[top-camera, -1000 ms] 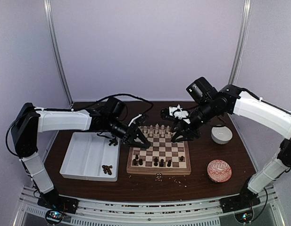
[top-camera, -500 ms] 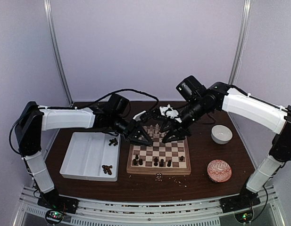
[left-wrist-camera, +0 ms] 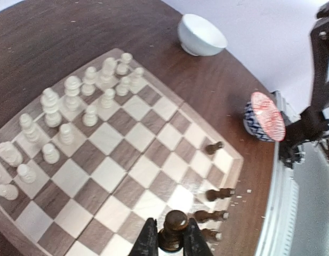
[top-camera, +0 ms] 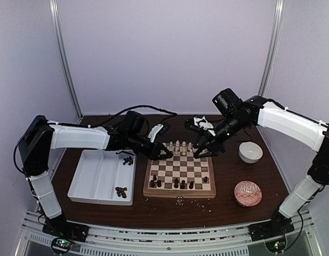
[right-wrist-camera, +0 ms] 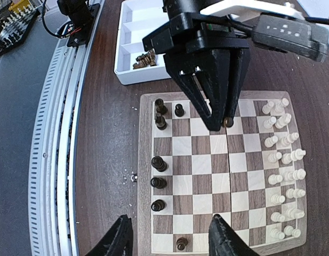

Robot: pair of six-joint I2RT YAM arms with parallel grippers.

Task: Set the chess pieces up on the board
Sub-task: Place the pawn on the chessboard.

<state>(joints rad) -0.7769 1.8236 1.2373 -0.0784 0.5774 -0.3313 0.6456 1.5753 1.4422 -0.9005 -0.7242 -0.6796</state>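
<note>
Pale lilac walls are enclosing a dark, wood-grained surface (top-camera: 228, 205). The board (top-camera: 181, 169) is lying flat at its middle: a square checkerboard of light and dark brown, with a tan border and a seam across it. A white divided tray (top-camera: 95, 178) is sitting just left of the board. A red-patterned bowl (top-camera: 248, 193) and a plain white bowl (top-camera: 250, 152) are sitting to its right. Cream pieces (top-camera: 177, 145) are standing in two rows along the board's far edge. A few dark pieces (top-camera: 176, 184) are standing along the near edge, and more are lying in the tray. The left end effector (left-wrist-camera: 173, 241) is hovering above the board's left side, its fingers pinching one turned dark piece (left-wrist-camera: 174, 228) upright. The right end effector (right-wrist-camera: 169, 234) is hovering by the board's right side, half open and holding nothing. Pale crumbs (top-camera: 179, 200) are lying by the board's near edge.
</note>
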